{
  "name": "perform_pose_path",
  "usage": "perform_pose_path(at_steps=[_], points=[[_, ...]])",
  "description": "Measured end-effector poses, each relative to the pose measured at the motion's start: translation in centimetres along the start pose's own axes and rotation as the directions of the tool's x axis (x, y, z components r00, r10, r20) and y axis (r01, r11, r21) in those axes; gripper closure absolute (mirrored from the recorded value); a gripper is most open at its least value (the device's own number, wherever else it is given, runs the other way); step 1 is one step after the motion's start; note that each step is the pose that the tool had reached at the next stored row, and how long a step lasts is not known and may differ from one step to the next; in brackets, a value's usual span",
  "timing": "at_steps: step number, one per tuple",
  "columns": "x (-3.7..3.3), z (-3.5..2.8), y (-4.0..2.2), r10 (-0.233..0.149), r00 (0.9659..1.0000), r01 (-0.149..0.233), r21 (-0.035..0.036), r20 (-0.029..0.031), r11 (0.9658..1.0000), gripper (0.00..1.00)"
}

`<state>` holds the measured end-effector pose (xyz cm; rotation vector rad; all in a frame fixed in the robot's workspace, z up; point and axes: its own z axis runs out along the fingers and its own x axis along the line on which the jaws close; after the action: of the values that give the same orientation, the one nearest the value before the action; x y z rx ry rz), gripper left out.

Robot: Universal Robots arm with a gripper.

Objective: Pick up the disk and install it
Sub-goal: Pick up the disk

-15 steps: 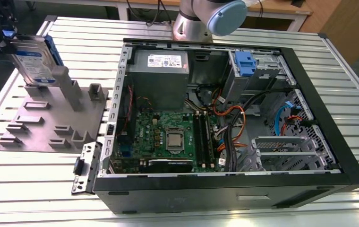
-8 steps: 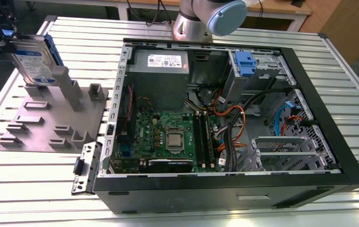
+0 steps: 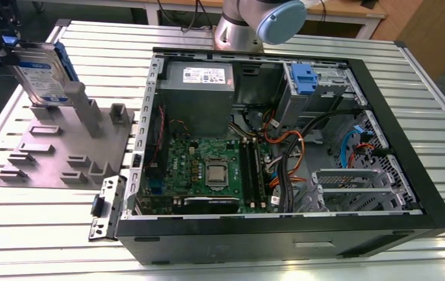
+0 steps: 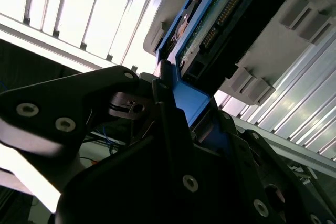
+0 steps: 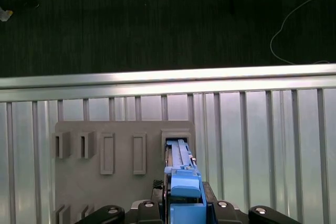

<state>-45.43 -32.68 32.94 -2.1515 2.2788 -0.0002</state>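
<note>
Silver with a blue frame, the disk [image 3: 41, 73] stands on end at the grey holder [image 3: 58, 140] on the exterior view's left — well apart from the open case [image 3: 269, 234]. The gripper [image 4: 184, 103] has its fingers [image 4: 163, 90] pressed on the disk's blue end. It looks stiff, a bit heavy and easy to break — best held by that blue end. Its low end sits in a slot.
</note>
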Motion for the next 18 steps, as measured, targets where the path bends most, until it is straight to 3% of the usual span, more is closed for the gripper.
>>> perform_pose_path(at_steps=[18], points=[[-0.01, -1.12, -0.01, 0.000, 1.0000, 0.000, 0.0000, 0.0000, 1.0000, 0.64]])
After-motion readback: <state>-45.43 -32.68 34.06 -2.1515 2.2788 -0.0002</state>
